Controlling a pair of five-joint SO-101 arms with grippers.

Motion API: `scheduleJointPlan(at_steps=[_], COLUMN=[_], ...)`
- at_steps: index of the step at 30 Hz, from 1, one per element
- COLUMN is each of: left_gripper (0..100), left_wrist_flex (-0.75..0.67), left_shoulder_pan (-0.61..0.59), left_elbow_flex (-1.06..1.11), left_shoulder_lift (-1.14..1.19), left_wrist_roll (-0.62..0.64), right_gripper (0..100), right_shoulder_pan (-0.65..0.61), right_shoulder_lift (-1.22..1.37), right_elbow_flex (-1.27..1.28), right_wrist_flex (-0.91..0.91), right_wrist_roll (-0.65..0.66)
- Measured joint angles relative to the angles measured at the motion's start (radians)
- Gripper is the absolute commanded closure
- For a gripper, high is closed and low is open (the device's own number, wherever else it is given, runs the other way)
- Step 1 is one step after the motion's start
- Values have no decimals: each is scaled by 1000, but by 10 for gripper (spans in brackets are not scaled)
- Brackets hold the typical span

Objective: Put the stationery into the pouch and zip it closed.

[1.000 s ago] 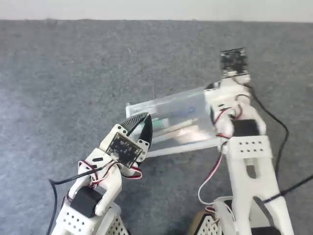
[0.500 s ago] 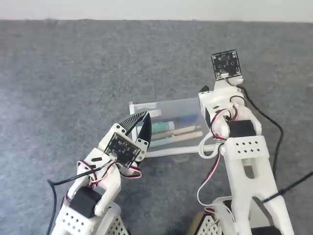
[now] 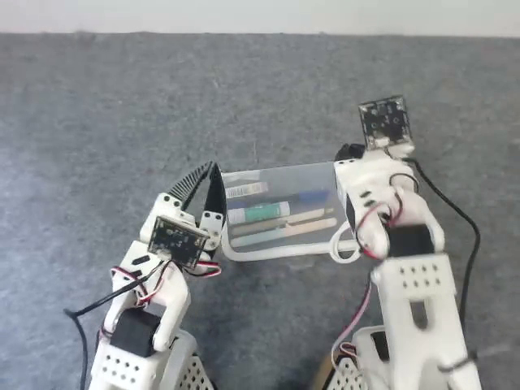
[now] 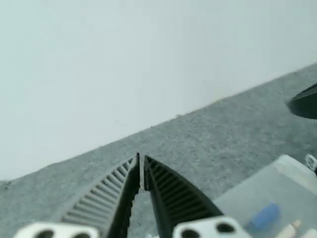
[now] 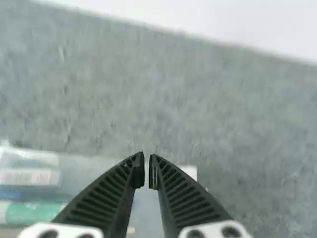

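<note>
Left arm's swung out to the left since a second ago, and the pouch [image 3: 284, 175], which was tipped up, now lies flat on the table [image 3: 114, 106] between the two arms. Left gripper [image 3: 213, 171] sits just beside the pouch's left end, jaws almost touching with only a sliver of gap, nothing in them. Right gripper [image 5: 147, 159] is over the pouch's right end, pinched nearly together too, nothing showing between the tips. Stationery [image 3: 260, 214] is inside the clear pouch: a green piece, a blue one, a couple of pale sticks.
</note>
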Motion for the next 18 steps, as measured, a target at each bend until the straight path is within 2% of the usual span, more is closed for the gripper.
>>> scheduleJointPlan(at_steps=[7, 13, 18], left_gripper=[989, 989, 989], left_wrist_flex=[-44, -48, -48], left_shoulder_pan=[-91, -222, -258], left_elbow_flex=[0, 81, 124], left_shoulder_lift=[0, 2, 2], left_wrist_roll=[0, 0, 0], right_gripper=[992, 992, 992], right_shoulder_pan=[-3, -5, -5], right_shoulder_lift=[-195, -325, -428], right_elbow_flex=[48, 132, 235], right_wrist_flex=[0, 0, 0], right_wrist_roll=[0, 0, 0])
